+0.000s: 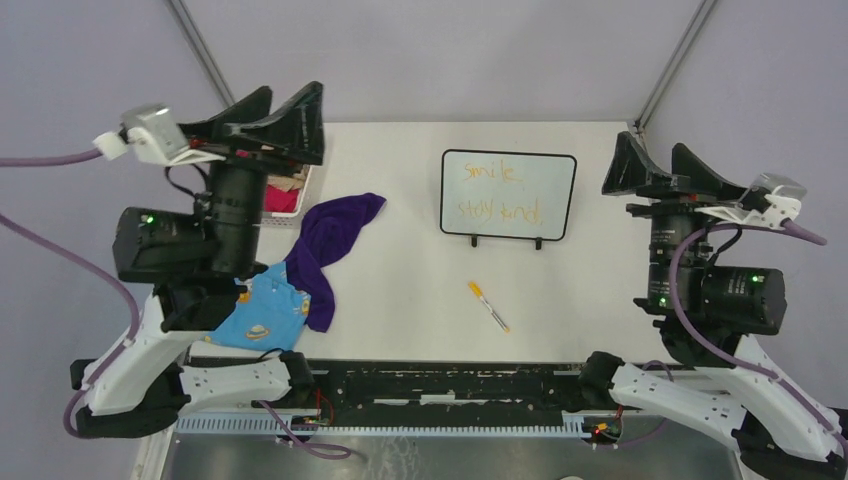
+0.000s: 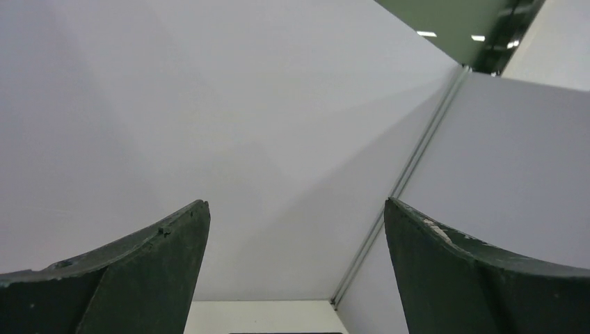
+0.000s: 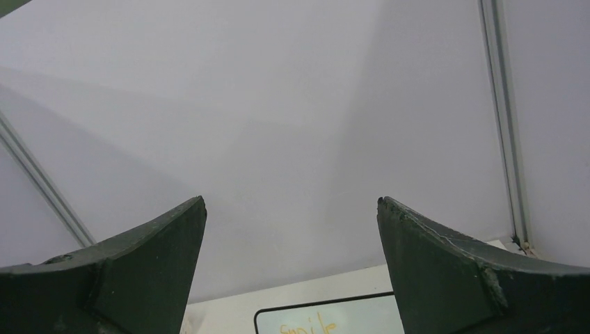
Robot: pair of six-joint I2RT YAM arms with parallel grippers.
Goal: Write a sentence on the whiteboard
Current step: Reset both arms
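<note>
While the left gripper and right gripper gape empty, a careless reach could smear the sentence, twelve o'clock from the pen

Right wrist view: the whiteboard is cut off by the lower edge, and only the top of "smile" shows of the sentence. Top view: the left arm covers most of a white bin, contents indistinct, and the left edge of the blue cloth.
</note>
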